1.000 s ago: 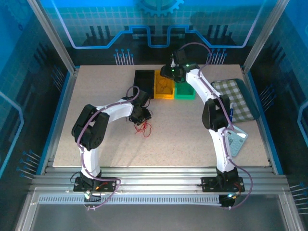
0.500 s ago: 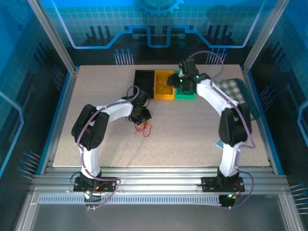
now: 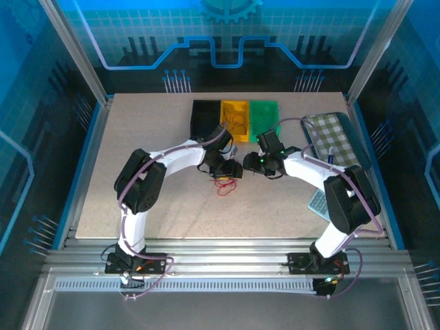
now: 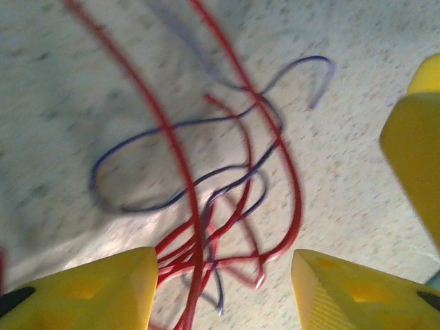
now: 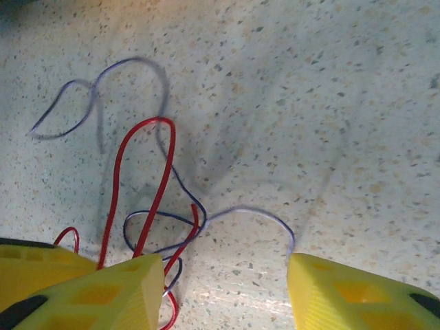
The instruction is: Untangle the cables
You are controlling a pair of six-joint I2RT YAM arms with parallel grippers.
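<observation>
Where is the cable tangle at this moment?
In the top view, the cables lie mid-table, on the near side of the left gripper and right gripper, nearer than the yellow bin.

— We wear white links (image 3: 175,155) and black joints (image 3: 139,187), both arms alike.
— Lilac cables (image 3: 122,223) loop along us. Our fingers (image 4: 89,289) are yellow wedges, and a green light (image 3: 261,162) glows just behind our right gripper (image 5: 223,271).
</observation>
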